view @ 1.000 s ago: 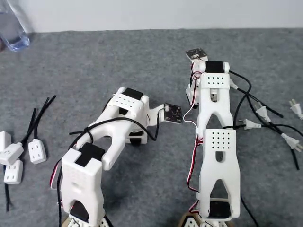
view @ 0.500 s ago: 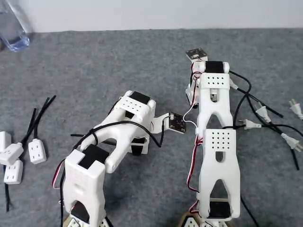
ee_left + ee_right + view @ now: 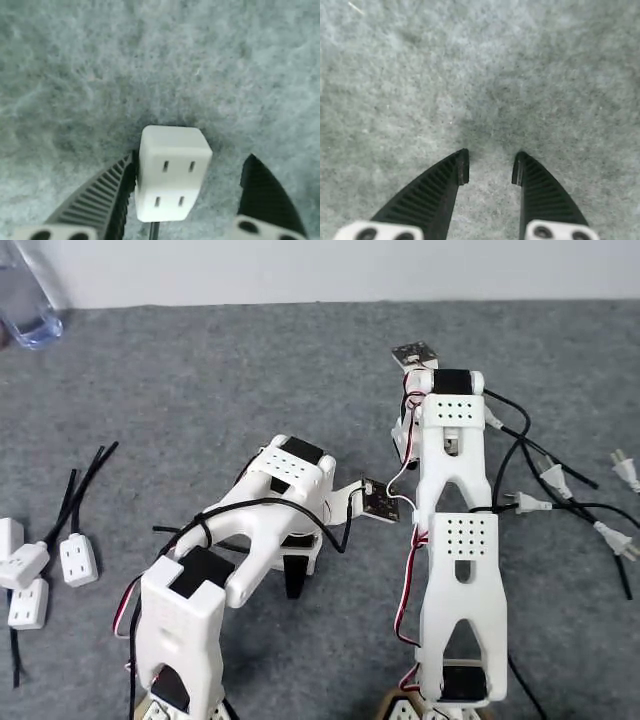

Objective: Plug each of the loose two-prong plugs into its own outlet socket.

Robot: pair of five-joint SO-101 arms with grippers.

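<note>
1. Grey mat [image 3: 200, 370] covers the table. Step in hand: letting go of a socket set down on the mat. No plug is inserted yet.
2. State of the left gripper [image 3: 190, 160]: spread, straddling a white socket [image 3: 170, 172]. The socket lies flat on the mat with its slots facing up. One finger [image 3: 107, 195] touches the socket's side and the other stands apart from it, so this is no longer a grip.
3. Position in the high view: the left arm is folded low near the table's centre, toward 6 o'clock. The socket is judged to lie under its wrist.
4. A dark stub at the socket's near end is probably its cord [image 3: 152, 231]; the frame edge cuts it off.
5. State of the right gripper [image 3: 490, 167]: spread and empty, above bare mat.
6. The plugs [image 3: 531, 503] lie loose on black leads at 3 o'clock, well apart from the socket. Spare sockets [image 3: 78, 560] lie at 9 o'clock.
7. Next move, left arm: leave the socket on the mat and move away. Uneven contact is likely to swivel the block on the mat.
8. Next move, right arm: travel toward 3 o'clock and take one plug by its body, leaving the prongs exposed.
9. Mating calls for the prongs to be parallel to one slot pair and the socket to be held firm against the push.
</note>
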